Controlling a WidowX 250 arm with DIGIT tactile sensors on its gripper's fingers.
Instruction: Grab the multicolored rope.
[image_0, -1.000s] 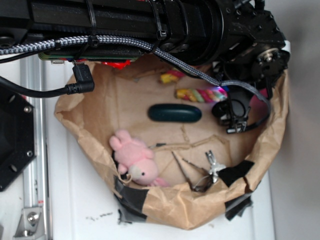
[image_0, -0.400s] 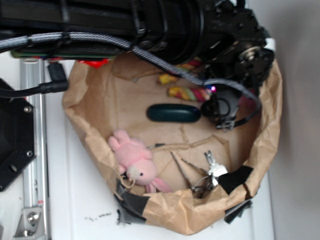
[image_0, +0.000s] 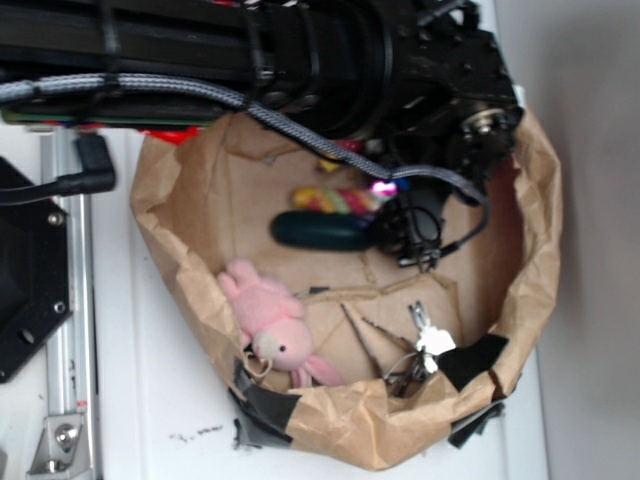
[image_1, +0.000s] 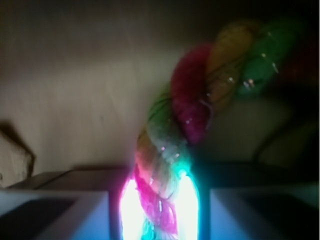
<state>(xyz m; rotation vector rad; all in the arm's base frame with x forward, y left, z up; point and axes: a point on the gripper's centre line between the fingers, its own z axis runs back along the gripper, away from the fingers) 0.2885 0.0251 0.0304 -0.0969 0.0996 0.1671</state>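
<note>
The multicolored rope (image_0: 335, 200) lies inside the brown paper bag (image_0: 542, 230), just behind the dark green oval (image_0: 320, 232). Only a short yellow, green and pink stretch of it shows in the exterior view. My gripper (image_0: 402, 226) hangs at its right end, lit pink. In the wrist view the twisted rope (image_1: 190, 115) runs from the upper right down into the gap between my fingers (image_1: 55, 212), glowing brightly there. My gripper (image_1: 159, 200) is shut on the rope, with both jaws pressed against its strands.
A pink plush toy (image_0: 268, 320) lies at the bag's front left. A bunch of keys (image_0: 425, 342) rests at the front right. The black arm (image_0: 250, 50) covers the back of the bag. A black mount (image_0: 25, 280) stands at the left.
My gripper has moved left with the rope in it. The rope's visible part has slid from right of the dark oval to just behind it.
</note>
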